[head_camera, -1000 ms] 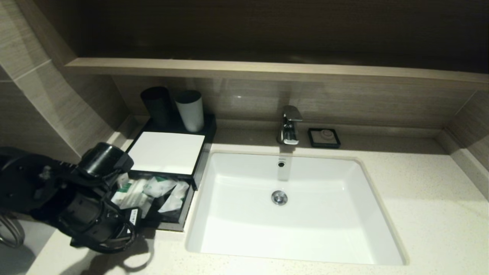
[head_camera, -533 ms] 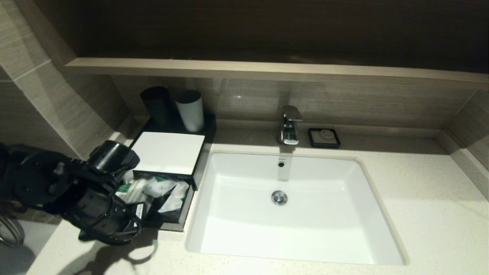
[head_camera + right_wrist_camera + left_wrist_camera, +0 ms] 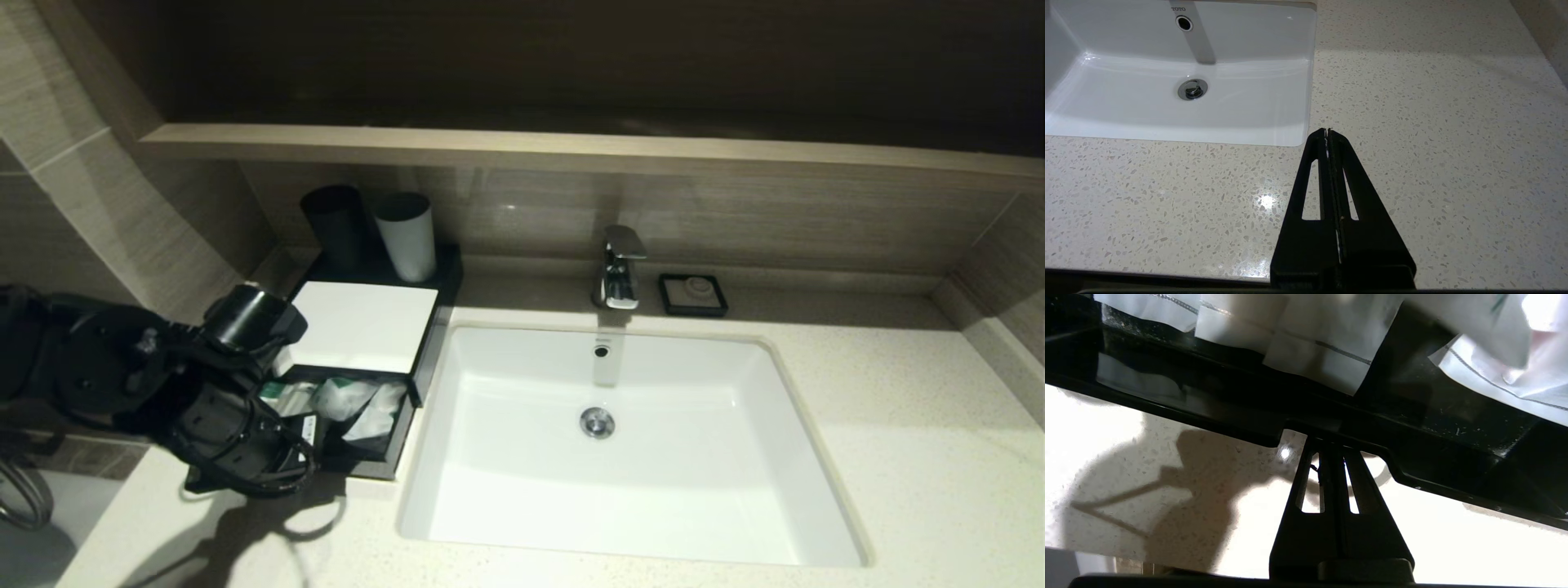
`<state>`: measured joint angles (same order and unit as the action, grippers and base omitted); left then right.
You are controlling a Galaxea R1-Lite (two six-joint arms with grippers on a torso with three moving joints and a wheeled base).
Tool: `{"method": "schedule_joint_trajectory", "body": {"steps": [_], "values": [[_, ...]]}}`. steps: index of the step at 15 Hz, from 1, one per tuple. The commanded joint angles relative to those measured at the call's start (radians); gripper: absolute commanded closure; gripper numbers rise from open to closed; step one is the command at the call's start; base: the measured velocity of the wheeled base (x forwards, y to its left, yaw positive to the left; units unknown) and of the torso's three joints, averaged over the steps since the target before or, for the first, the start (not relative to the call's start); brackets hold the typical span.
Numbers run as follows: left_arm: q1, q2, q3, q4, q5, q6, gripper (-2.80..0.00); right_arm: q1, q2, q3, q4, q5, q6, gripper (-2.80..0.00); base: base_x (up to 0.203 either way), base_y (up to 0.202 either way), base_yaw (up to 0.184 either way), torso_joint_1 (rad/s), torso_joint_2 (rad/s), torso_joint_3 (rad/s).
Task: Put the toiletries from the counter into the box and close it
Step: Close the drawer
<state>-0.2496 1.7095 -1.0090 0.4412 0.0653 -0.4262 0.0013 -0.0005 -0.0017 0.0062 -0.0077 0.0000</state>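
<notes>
While the left gripper (image 3: 1327,447) presses its tips against the front lip of the drawer (image 3: 377,467), its fingers (image 3: 1310,486) are pressed together and hold nothing. That drawer belongs to the box (image 3: 359,327), which sits near the table's (image 3: 898,408) back left corner, just left of the basin (image 3: 637,506). It stands partly pulled out toward the table's front edge. Toiletries (image 3: 359,404) lie inside it: white sachets, some with green marks, heaped loosely across the black floor. In the left wrist view the sachets (image 3: 1314,347) lie just beyond the drawer's front wall (image 3: 1241,412), on the far side of it from the fingertips; the wall stands between them, and the fingers touch none of them. In the head view the left arm covers the drawer's left front corner.

Over the bare table right of the basin's (image 3: 1180,102) front right corner hangs the right gripper (image 3: 1327,130), its fingers (image 3: 1347,196) also closed flat on each other with nothing between them.

Behind the box's white panel stand a black cup (image 3: 335,224) and a white cup (image 3: 406,237). A tap (image 3: 619,268) and a soap dish (image 3: 692,294) sit along the table's back edge.
</notes>
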Motion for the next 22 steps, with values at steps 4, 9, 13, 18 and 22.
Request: {"method": "schedule_joint_trajectory", "body": {"steps": [4,9,13,18,22], "values": [[0.001,0.03,-0.05,-0.004,0.001,-0.003,0.0,0.0,0.001,0.0,0.0,0.0,0.0,0.0,0.0,0.0,0.0,0.0,0.0,0.0],[0.003,0.057,-0.107,-0.005,0.002,-0.013,0.0,0.0,0.001,0.0,0.0,0.0,0.0,0.0,0.0,0.0,0.0,0.0,0.0,0.0],[0.003,0.083,-0.141,-0.006,0.02,-0.014,0.0,0.0,0.001,0.0,0.0,0.0,0.0,0.0,0.0,0.0,0.0,0.0,0.0,0.0],[0.003,0.106,-0.177,-0.01,0.036,-0.014,0.0,0.0,0.001,0.0,0.0,0.0,0.0,0.0,0.0,0.0,0.0,0.0,0.0,0.0],[0.004,0.123,-0.211,-0.009,0.037,-0.016,0.0,0.0,0.001,0.0,0.0,0.0,0.0,0.0,0.0,0.0,0.0,0.0,0.0,0.0]]}}
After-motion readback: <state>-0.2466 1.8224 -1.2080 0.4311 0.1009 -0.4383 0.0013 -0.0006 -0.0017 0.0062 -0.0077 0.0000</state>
